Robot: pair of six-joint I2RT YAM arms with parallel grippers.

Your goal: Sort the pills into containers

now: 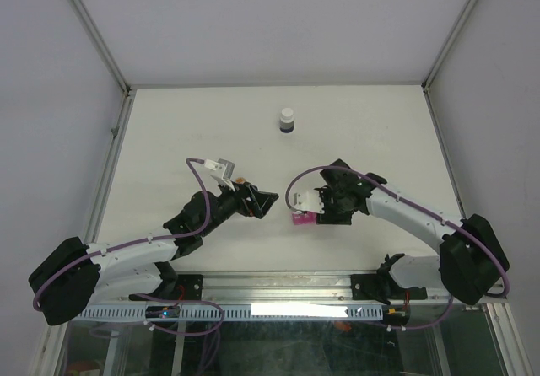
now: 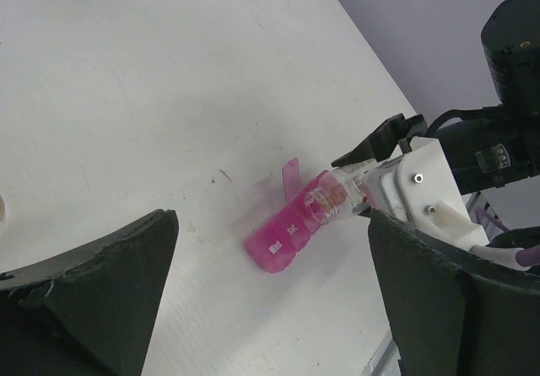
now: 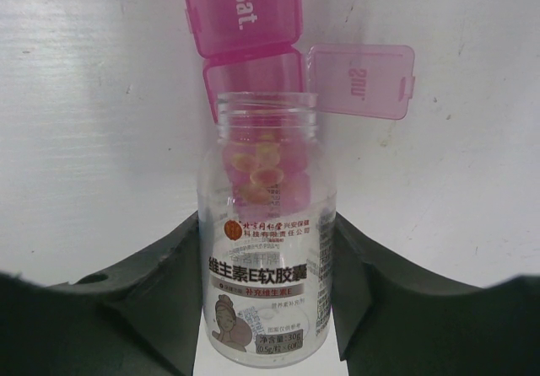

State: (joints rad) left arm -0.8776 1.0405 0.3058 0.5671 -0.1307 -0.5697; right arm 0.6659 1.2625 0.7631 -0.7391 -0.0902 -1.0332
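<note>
- Right wrist view: right tool (image 3: 266, 296) pinches a clear vial (image 3: 263, 249) of amber pills (image 3: 260, 163), mouth at the pink organizer (image 3: 245, 22) just ahead.
- Spread and empty, left tool (image 2: 270, 304) faces the organizer lying on the desk (image 2: 169, 98).

"Sat." on pill organizer (image 3: 245, 9) lid

We see a pink, see-through pill organizer (image 1: 300, 219) (image 2: 281, 243) (image 3: 250, 24), a short strip of square lidded compartments, lying flat on the white table (image 1: 354, 131) toward its near middle. The compartment marked "Sat." is closed. The one next to it stands open, its lid (image 3: 361, 81) (image 2: 291, 177) swung out to the side. The pills (image 3: 263, 167) are yellowish soft capsules, bunched inside a clear bottle (image 3: 263, 283) whose open mouth sits right at that open compartment.
</note>
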